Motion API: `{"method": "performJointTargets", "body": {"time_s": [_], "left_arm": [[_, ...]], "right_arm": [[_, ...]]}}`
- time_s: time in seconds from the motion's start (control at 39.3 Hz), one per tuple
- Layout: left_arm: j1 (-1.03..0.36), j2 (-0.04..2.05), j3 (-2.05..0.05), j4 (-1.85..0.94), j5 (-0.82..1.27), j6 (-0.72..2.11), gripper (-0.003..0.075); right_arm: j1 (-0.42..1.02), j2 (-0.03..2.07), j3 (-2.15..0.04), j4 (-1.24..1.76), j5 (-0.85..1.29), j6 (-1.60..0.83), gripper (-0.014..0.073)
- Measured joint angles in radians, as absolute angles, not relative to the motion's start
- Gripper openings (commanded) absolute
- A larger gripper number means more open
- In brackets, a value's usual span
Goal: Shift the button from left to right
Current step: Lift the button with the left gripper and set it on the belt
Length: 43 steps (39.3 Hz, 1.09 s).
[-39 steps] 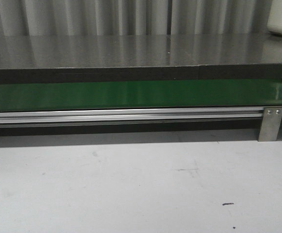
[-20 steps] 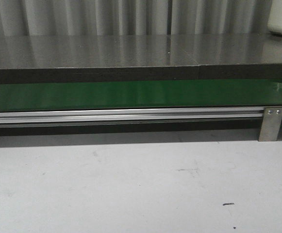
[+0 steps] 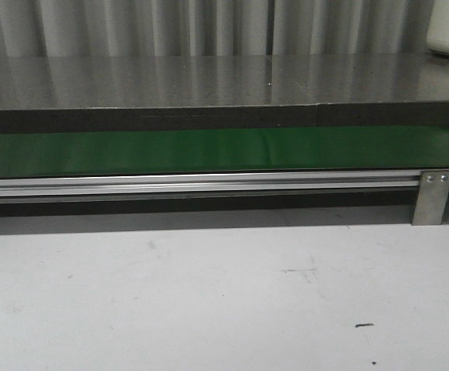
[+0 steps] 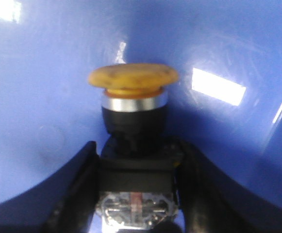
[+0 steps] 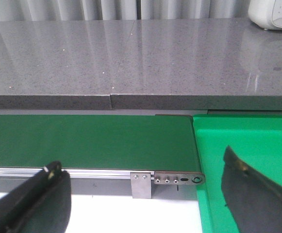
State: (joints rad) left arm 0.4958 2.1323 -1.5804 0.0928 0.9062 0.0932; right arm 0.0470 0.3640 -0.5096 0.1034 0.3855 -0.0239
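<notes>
Factory-like workshop: green conveyor belt (image 3: 209, 151) on aluminium rail (image 3: 193, 184), grey stone counter (image 5: 131, 58), corrugated metal wall (image 3: 170, 27).

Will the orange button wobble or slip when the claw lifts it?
Probably not much. The left claw has its fingers against both sides of the button at its boxy black base, which looks stiff. The wide orange cap sits high, so it might tip if set down carelessly.

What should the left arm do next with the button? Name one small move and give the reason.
Probably lift straight up. The left gripper is shut on the button, its fingers pressed against the black body below the orange cap, and blue walls surround it closely. The right gripper is open near the green tray.
</notes>
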Motion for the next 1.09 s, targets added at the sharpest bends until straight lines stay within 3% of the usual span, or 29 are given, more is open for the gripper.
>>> {"method": "performJointTargets", "body": {"time_s": [0.1,0.53,1.09], "left_arm": [[0.496,2.132,-1.583,0.093,0.906,0.096,0.0132],[0.482,2.029,-1.675,-0.105,0.908,0.145,0.0134],[0.240,1.947,-1.727,-0.073,1.117,0.157,0.0134]], "right_arm": [[0.047,0.364,-0.510,0.103,0.386,-0.024,0.0644],[0.047,0.364,-0.510,0.103,0.386,-0.024,0.0644],[0.047,0.364,-0.510,0.103,0.386,-0.024,0.0644]]}}
